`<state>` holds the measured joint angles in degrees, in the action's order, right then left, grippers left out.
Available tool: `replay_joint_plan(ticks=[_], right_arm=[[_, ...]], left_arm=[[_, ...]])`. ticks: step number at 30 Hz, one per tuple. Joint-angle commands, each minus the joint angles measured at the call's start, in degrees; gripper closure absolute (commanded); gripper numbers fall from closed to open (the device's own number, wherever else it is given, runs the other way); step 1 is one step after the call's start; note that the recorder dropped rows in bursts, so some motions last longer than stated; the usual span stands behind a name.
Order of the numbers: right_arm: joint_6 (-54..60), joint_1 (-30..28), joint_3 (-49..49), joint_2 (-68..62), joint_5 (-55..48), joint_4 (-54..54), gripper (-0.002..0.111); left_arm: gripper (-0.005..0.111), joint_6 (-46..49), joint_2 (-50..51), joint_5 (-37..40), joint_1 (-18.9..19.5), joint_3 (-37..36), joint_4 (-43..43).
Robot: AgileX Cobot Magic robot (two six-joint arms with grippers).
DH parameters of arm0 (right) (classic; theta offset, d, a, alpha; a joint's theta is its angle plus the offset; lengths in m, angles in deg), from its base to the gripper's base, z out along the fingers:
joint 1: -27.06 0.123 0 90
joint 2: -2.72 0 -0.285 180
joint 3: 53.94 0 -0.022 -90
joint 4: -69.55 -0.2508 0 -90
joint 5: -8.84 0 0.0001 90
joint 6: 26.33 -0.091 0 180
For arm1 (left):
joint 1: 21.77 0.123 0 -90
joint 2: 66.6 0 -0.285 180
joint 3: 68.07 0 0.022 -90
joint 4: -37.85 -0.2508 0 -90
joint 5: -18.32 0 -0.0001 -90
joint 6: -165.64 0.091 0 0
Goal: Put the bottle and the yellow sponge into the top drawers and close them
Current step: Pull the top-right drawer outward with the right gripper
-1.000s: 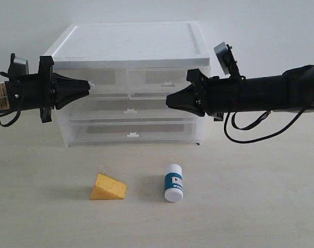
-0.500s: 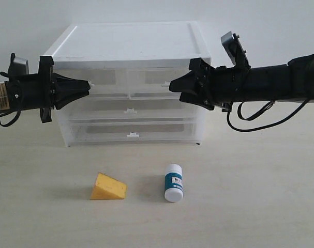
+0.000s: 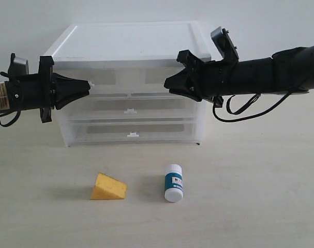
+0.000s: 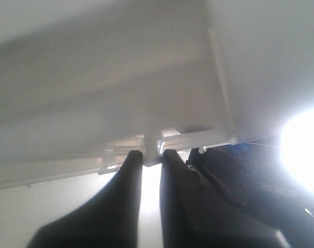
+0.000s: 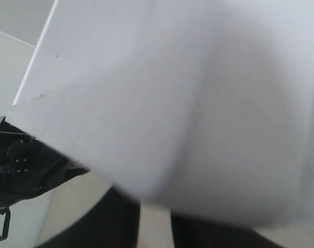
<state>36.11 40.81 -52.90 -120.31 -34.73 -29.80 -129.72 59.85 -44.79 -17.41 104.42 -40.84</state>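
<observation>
Yellow-orange wedge-shaped foam sponge lower centre-left on pale tabletop. Small white plastic bottle with teal label just right of it, apart. Behind, left gripper narrow, pinching small white tab handle of left translucent top drawer. Right gripper at right top drawer; tips hidden by blurred white cabinet, fingers slightly open.

Sponge left of bottle, apart; both on table before cabinet; top drawers under cabinet top.

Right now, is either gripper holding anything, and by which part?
Left gripper pinches the left top drawer's tab handle. Right gripper: cannot tell; its view is blurred.
</observation>
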Motion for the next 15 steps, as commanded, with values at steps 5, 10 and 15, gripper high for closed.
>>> replay_joint_plan(ticks=[5, 10, 15], right_arm=[[4.6, 0.1, -0.5, -0.8, -8.5, -0.6, 0.108], [4.5, 0.1, 0.5, -0.7, -11.5, -0.3, 0.108], [7.9, -2.0, 6.4, 0.2, -12.6, -0.6, 0.108]], left_arm=[[0.103, 0.8, 0.1, 3.2, -0.3, 0.3, -0.8], [0.103, 0.8, 0.1, 3.2, -0.3, 0.3, -0.8], [0.103, 0.8, 0.1, 3.2, -0.3, 0.3, -0.3]])
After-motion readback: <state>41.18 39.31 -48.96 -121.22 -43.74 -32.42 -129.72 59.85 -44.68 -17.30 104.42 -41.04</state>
